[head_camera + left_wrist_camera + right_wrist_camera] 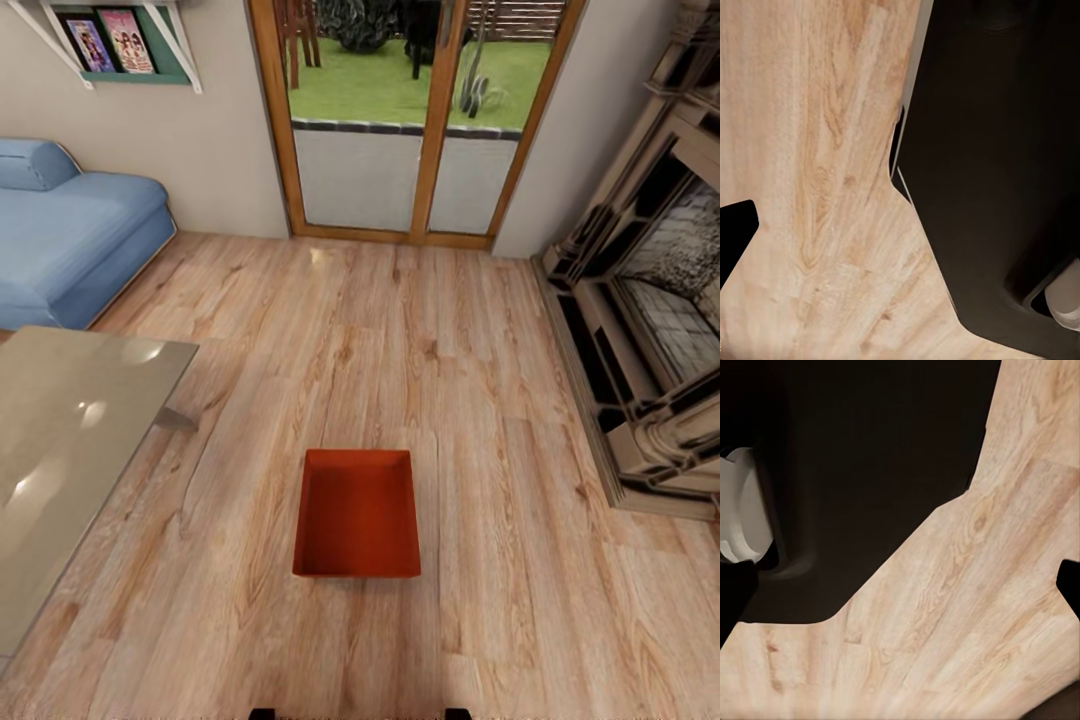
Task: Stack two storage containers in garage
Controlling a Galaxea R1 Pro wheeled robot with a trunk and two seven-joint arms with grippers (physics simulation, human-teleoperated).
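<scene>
One storage container (pixel 357 515), a red-orange lidless box, sits on the light wood-plank floor (pixel 480 380) of the living room, straight ahead of me in the head view. It stands alone and nothing touches it. My left gripper (pixel 900 240) hangs over bare planks beside my dark base (pixel 997 165); one black fingertip (pixel 735 236) shows at the picture's edge. My right gripper (pixel 900 600) is open over the planks, its fingertips (pixel 733 600) wide apart with nothing between them.
A glass-topped table (pixel 70 450) stands close at the left. A blue sofa (pixel 70 240) is at the far left, a brick fireplace (pixel 650 320) along the right wall, and a glazed wooden door (pixel 410 120) ahead. Open floor surrounds the container.
</scene>
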